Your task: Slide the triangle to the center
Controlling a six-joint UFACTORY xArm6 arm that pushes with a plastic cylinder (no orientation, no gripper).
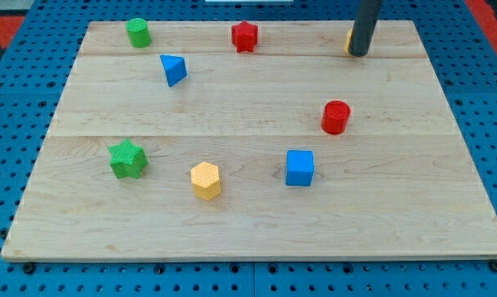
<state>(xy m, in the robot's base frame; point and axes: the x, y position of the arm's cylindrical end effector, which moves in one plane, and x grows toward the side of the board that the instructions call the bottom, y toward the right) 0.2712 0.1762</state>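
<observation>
The blue triangle [173, 69] lies on the wooden board [248, 206] at the upper left. My tip [358, 54] is at the view's top right, far to the right of the triangle. It stands right against a yellow block [349, 39], which it mostly hides, so I cannot make out its shape.
A green cylinder [138, 32] and a red star [245, 35] sit along the top. A red cylinder [335, 117] is at the right middle. A green star [128, 158], a yellow hexagon [205, 180] and a blue cube [299, 167] lie across the lower half.
</observation>
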